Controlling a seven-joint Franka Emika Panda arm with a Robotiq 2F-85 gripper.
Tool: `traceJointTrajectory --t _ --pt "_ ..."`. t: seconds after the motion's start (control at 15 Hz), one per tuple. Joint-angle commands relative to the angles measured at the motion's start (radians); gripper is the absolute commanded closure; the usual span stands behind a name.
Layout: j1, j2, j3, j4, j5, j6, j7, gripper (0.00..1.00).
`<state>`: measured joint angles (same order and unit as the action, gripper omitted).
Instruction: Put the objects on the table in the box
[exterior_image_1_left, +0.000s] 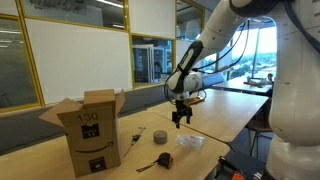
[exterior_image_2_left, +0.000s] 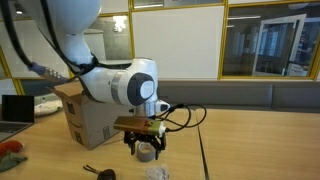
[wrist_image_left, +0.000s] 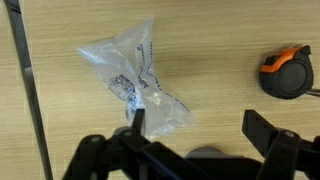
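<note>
Hovers over the clear packet (wrist_image_left: 135, 85) with gripper (exterior_image_1_left: 181, 120) fingers spread, holding nothing. Apparently all left to box: packet, grey cylinder (exterior_image_1_left: 159, 136), orange-black gadget (exterior_image_1_left: 163, 160), out on the tabletop (exterior_image_1_left: 232, 110) near its front edge, beside the box (exterior_image_1_left: 95, 132).

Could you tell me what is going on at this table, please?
The robot arm's open gripper hangs above the clear plastic packet on the table, holding nothing. The grey cylinder and black-and-orange gadget also lie on the table, outside the cardboard box, whose flaps stand open.
</note>
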<state>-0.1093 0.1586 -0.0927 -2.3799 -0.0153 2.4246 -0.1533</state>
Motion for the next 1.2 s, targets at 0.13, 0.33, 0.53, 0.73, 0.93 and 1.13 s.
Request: traceJointTrajectory --t 0.13,0.33,0.53,0.73,0.93,1.13 --pt "-0.060 0.093 0.004 0.050 0.034 0.017 -0.178 0.00" --pt "-0.095 0.148 0.010 0.080 0.058 0.010 -0.247 0.00" --pt "-0.133 0.207 0.023 0.121 0.098 0.002 -0.314 0.00" --pt "-0.165 0.272 0.041 0.169 0.126 -0.014 -0.360 0.00" --pt "-0.189 0.321 0.058 0.208 0.133 -0.027 -0.381 0.00" --pt "-0.209 0.355 0.074 0.235 0.134 -0.030 -0.386 0.00"
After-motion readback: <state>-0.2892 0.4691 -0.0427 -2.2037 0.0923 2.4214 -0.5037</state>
